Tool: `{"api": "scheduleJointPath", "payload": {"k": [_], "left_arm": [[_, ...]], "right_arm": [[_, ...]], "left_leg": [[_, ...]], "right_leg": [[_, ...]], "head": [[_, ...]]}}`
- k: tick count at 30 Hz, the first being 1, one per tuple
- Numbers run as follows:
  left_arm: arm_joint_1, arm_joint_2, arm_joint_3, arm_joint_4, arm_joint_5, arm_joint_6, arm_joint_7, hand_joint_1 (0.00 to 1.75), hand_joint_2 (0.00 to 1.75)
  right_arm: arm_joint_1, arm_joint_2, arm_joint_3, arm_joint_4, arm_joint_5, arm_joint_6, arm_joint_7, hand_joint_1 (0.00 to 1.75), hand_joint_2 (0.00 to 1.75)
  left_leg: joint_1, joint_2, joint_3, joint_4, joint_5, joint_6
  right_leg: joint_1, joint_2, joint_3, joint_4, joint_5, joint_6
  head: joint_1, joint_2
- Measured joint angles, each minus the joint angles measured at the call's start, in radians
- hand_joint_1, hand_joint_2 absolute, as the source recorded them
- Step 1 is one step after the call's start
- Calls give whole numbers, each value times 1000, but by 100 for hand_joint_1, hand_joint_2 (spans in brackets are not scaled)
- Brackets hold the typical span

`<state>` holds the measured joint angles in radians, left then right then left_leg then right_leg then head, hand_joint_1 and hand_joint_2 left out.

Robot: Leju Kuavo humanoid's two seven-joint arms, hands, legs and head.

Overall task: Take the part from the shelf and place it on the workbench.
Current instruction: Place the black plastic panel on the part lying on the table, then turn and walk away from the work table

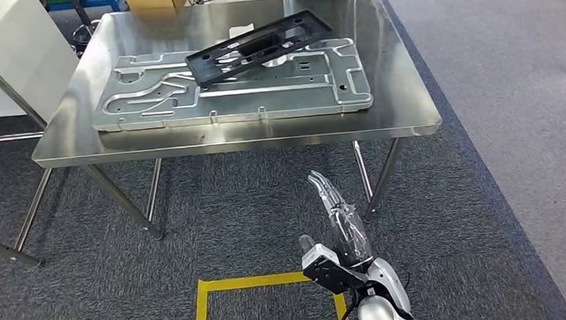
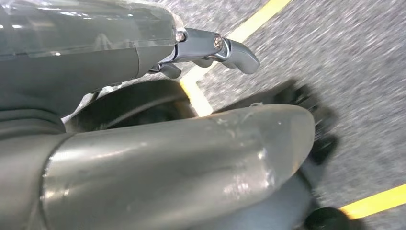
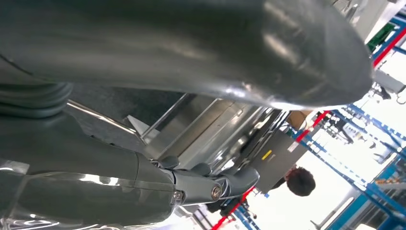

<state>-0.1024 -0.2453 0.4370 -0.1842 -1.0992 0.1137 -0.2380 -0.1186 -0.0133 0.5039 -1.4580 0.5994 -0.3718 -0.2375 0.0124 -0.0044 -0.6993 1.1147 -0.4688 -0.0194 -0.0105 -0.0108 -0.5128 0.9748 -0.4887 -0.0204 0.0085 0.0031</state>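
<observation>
Although the right hand point(image 1: 337, 228) is seen nearest, raised to about table height in front of the workbench, nothing is held in it and its fingers are stretched out and apart. The left hand point(image 2: 210, 50) is seen over the floor; no object is gripped, but whether its fingers are spread or curled cannot be told. Farther away, the black part point(image 1: 257, 45) is lying on the grey metal plate point(image 1: 233, 88) on the steel workbench point(image 1: 405, 114), well apart from both hands. The placing is judged complete.
</observation>
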Motion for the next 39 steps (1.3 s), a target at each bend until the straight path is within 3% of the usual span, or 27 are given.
{"api": "scheduleJointPath", "payload": {"k": [1, 2, 3, 4, 6, 7, 9, 10, 12, 13, 15, 17, 18, 19, 20, 22, 24, 25, 27, 28, 30, 32, 33, 34, 35, 37, 39], "left_arm": [[1, 0, 0, 0, 0, 0, 1, 0, 0], [1, 0, 1, 0, 0, 0, 1, 0, 0], [1, 0, 1, 0, 0, 0, 1, 0, 0], [1, 0, 1, 0, 0, 0, 1, 0, 0], [1, 1, 2, 0, -1, 0, 2, 0, 0], [0, 1, 2, 0, -1, 0, 2, 0, 0], [-4, 1, 2, -1, -1, 0, 2, 0, 0], [-5, 0, 2, -1, -1, 0, 2, 0, 0], [-4, 0, 2, -1, -1, 1, 2, 0, 0], [-3, 0, 2, -1, -2, 2, 2, 0, 0], [-2, -2, 2, -1, -3, 8, 3, 0, 0], [0, -3, 3, -1, -3, 16, 2, 0, 0], [3, -4, 3, -1, -1, 19, 1, 0, 0], [7, -4, 4, -1, 0, 22, 0, 0, 0], [11, -4, 6, -1, 1, 24, -1, 0, 0], [16, -4, 8, -1, 1, 26, -4, 0, 0], [17, -5, 11, -1, 0, 29, -7, 0, 0], [18, -5, 13, -1, -1, 30, -9, 0, 0], [23, -5, 15, -1, -3, 33, -11, 0, 0], [26, -5, 15, -1, -4, 34, -13, 0, 0], [32, -4, 16, -1, -8, 40, -16, 0, 0], [37, -4, 17, -1, -14, 48, -15, 0, 0], [40, -3, 17, -1, -17, 50, -12, 0, 0], [41, -2, 18, -1, -19, 51, -6, 0, 0], [42, -1, 19, -1, -21, 51, 1, 0, 0], [43, 1, 21, -1, -24, 48, 16, 0, 0], [43, 5, 23, -1, -27, 47, 29, 0, 0]], "right_arm": [[5, 1, 0, 0, 0, 0, -1, 0, 0], [9, 1, 0, 0, 0, 0, -1, 0, 0], [13, 1, 0, 1, 0, 0, -1, 0, 0], [16, 1, 0, 1, 0, 0, -1, 0, 0], [20, 2, 0, 1, 0, 0, -1, 0, 0], [20, 2, 0, 1, 0, -1, -1, 0, 0], [21, 3, 0, 1, -1, -1, -2, 0, 0], [21, 4, -1, 1, -1, -1, -2, 0, 0], [25, 4, -1, 1, -2, -1, -3, 0, 0], [32, 4, -3, 0, -2, -1, -4, 0, 0], [61, 4, -13, -5, -12, -2, -14, 0, 0], [108, 4, -32, -13, -43, -8, -39, 0, 0], [133, 4, -44, -16, -67, -15, -53, 0, 0], [156, 6, -58, -17, -91, -24, -66, 0, 0], [178, 9, -74, -18, -114, -32, -77, 0, 0], [210, 19, -109, -14, -154, -39, -96, 0, 0], [226, 37, -144, 5, -191, -31, -121, 0, 0], [231, 48, -163, 22, -207, -27, -133, 0, 0], [242, 71, -202, 65, -224, -25, -153, 0, 0], [247, 83, -224, 93, -231, -25, -161, 0, 0], [246, 111, -272, 163, -243, -27, -181, 0, 0], [227, 137, -328, 281, -253, -40, -215, 0, 0], [211, 146, -358, 360, -257, -53, -238, 0, 0], [191, 152, -392, 451, -262, -68, -261, 0, 0], [170, 156, -428, 546, -267, -83, -282, 0, 0], [134, 159, -496, 719, -277, -107, -301, 0, 0], [113, 159, -551, 862, -288, -114, -286, 0, 0]], "left_leg": [[0, 0, -14, 65, -55, -3], [0, 0, -22, 129, -87, -4], [-1, 0, -22, 177, -94, -5], [-1, 0, -8, 198, -77, -5], [-2, 0, 69, 139, -23, 2], [-5, 1, 129, 66, -21, 7], [-11, 1, 224, -71, -56, 19], [-14, 2, 245, -110, -72, 26], [-14, 4, 240, -126, -61, 42], [-12, 6, 232, -129, -49, 50], [-8, 10, 209, -134, -23, 64], [-8, 9, 181, -132, 0, 69], [-7, 10, 165, -129, 11, 67], [-7, 11, 148, -126, 21, 64], [-6, 12, 131, -121, 30, 60], [-5, 13, 100, -107, 45, 49], [-6, 14, 81, -95, 58, 36], [-7, 14, 76, -93, 66, 29], [-4, 14, 69, -94, 81, 15], [-2, 13, 62, -87, 71, 10], [1, 12, 37, -26, -2, 3], [0, 11, 8, 94, -96, 2], [-1, 11, 1, 150, -114, 3], [-2, 10, 4, 185, -105, 5], [-3, 11, 22, 190, -76, 8], [-10, 14, 105, 104, -24, 22], [-19, 23, 208, -42, -40, 39]], "right_leg": [[2, 0, -15, 1, 12, -4], [5, -1, -31, 2, 24, -5], [7, -2, -48, 4, 36, -5], [9, -3, -67, 8, 47, -5], [11, -4, -102, 21, 66, -2], [12, -3, -116, 29, 74, 1], [14, -3, -131, 40, 89, 10], [13, -4, -134, 41, 98, 16], [11, -4, -138, 40, 109, 28], [9, -1, -143, 48, 94, 35], [3, 6, -166, 114, 8, 47], [-3, 7, -193, 234, -85, 60], [-6, 7, -198, 285, -97, 65], [-9, 7, -191, 311, -86, 69], [-13, 7, -167, 304, -58, 73], [-20, 8, -72, 199, -20, 77], [-19, 11, 20, 69, -39, 68], [-16, 12, 41, 32, -52, 59], [-12, 10, 34, 17, -46, 35], [-11, 7, 25, 17, -35, 25], [-10, 4, 0, 14, -14, 5], [-3, 2, -28, 14, 5, -6], [1, 0, -42, 15, 15, -8], [5, -4, -55, 17, 24, -9], [9, -7, -67, 20, 33, -9], [13, -15, -86, 26, 45, -7], [16, -24, -94, 34, 54, -1]], "head": [[-2, 0], [-3, 0], [-3, 0], [-3, 0], [-3, 0], [-3, 0], [-2, 0], [-2, 0], [-3, 0], [-3, 0], [0, 0], [3, 0], [3, 0], [3, 0], [3, 0], [3, 0], [3, 0], [3, 0], [4, 0], [3, 0], [0, 0], [-4, 0], [-6, 0], [-6, 0], [-6, 0], [-6, 0], [-5, 0]]}}
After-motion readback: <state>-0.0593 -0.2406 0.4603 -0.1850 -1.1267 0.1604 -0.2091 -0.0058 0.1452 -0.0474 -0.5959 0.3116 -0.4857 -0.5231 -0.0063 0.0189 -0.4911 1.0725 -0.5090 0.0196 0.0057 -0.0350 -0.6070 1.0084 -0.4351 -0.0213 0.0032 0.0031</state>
